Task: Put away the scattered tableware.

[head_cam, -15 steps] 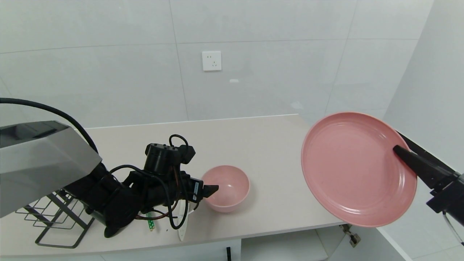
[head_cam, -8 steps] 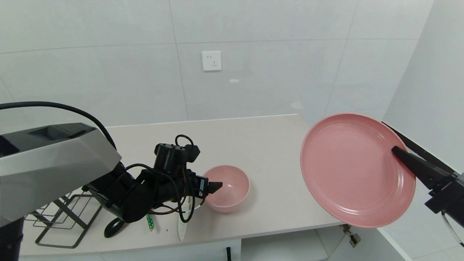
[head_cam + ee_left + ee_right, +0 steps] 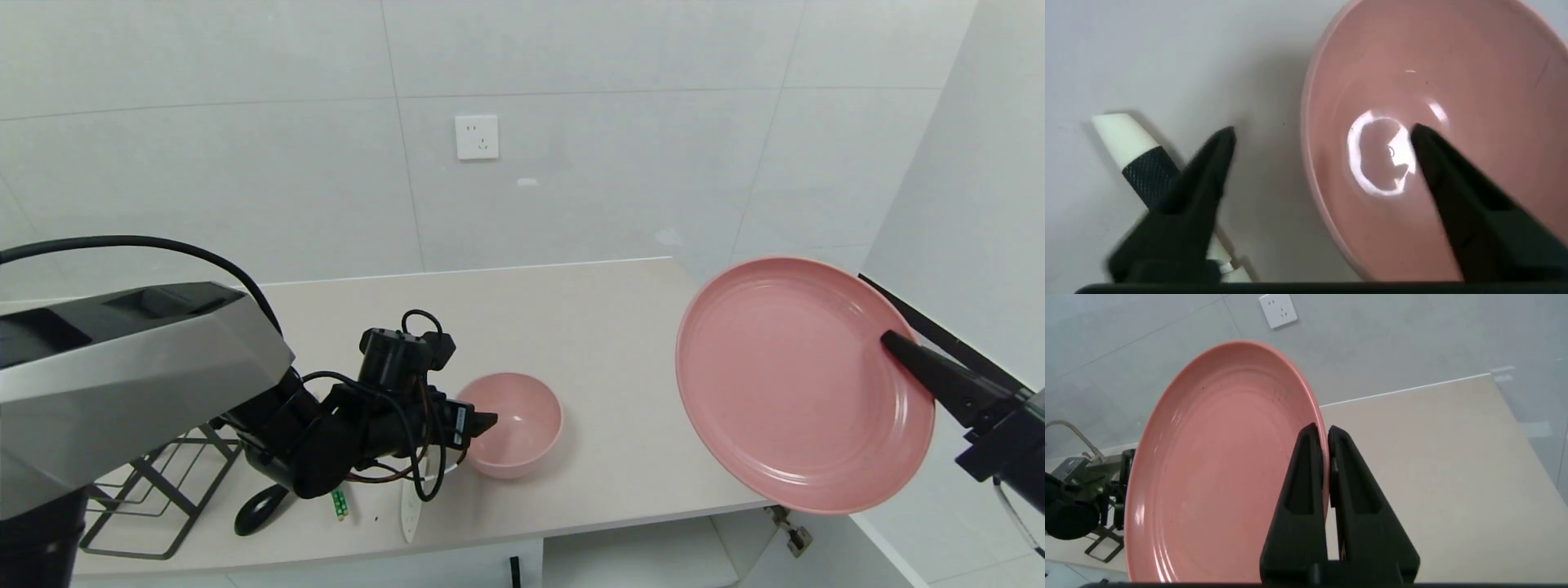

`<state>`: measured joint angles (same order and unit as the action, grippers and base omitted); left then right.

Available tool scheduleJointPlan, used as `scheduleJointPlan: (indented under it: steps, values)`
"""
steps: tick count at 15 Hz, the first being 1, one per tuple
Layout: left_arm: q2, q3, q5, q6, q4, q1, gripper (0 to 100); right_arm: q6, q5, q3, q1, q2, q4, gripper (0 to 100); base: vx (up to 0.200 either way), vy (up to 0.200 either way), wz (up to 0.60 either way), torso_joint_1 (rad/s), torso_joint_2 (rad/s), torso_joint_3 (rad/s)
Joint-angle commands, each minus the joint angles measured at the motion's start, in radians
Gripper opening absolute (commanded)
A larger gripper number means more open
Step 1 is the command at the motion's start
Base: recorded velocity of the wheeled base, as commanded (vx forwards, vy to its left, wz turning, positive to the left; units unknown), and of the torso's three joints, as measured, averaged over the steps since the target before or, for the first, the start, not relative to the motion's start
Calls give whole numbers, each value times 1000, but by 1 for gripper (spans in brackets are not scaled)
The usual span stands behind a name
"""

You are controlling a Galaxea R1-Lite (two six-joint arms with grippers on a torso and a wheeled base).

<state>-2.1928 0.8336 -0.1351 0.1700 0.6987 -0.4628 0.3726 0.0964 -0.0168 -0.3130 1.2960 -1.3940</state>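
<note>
Low down, spread left gripper (image 3: 1323, 135) straddles rim of bowl (image 3: 1437, 106); right gripper (image 3: 1323, 433) pinches raised plate (image 3: 1217, 465).

White wall socket (image 3: 477, 136) above the beige counter (image 3: 608, 327)

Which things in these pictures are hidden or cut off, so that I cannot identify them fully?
Head view: wire rack, mostly hidden behind the left arm.
Head view: green item and white utensil, far ends covered by the left arm; kind unclear.
Left wrist view: bowl, cut off by the picture's edges.
</note>
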Motion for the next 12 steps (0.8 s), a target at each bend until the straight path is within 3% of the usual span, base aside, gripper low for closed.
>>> scheduleJointPlan:
  steps: [1, 10, 12]
  values:
    - [4, -7, 0, -1, 2, -5, 0, 0, 0, 0, 0, 2, 0, 0, 0, 0, 0, 0, 0, 0]
    - [133, -68, 0, -10, 18, 6, 0, 0, 0, 3, -1, 17, 1, 0, 0, 0, 0, 0, 0, 0]
    - [182, -117, -1, -10, 47, 6, 0, 0, 0, 3, 0, 22, 1, 0, 0, 0, 0, 0, 0, 0]
